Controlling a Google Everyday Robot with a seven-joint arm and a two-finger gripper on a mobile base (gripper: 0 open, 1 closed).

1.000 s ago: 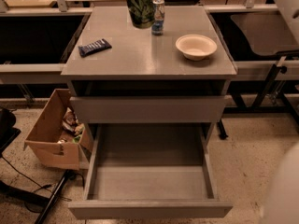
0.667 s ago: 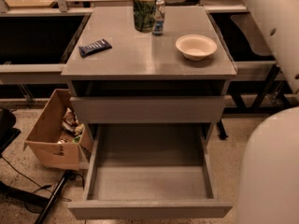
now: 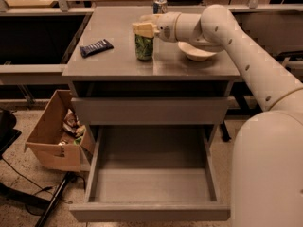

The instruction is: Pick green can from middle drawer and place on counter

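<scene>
Listing left to right: brown cardboard box [image 3: 47, 143] on the floor; dark blue snack wrapper [image 3: 96, 47] on the smooth grey counter [image 3: 113, 64]; small green can [image 3: 144, 48] upright mid-counter, my gripper [image 3: 144, 30] on its top, grasp cannot tell; blue-and-white can [image 3: 160, 6] behind; white bowl [image 3: 196, 54] under my arm. Below, the shallow grey middle drawer [image 3: 151, 186] stands pulled out.

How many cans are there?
2. The green can stands on the counter, right under the gripper; a blue-and-white can stands behind it. More may be hidden.
</scene>
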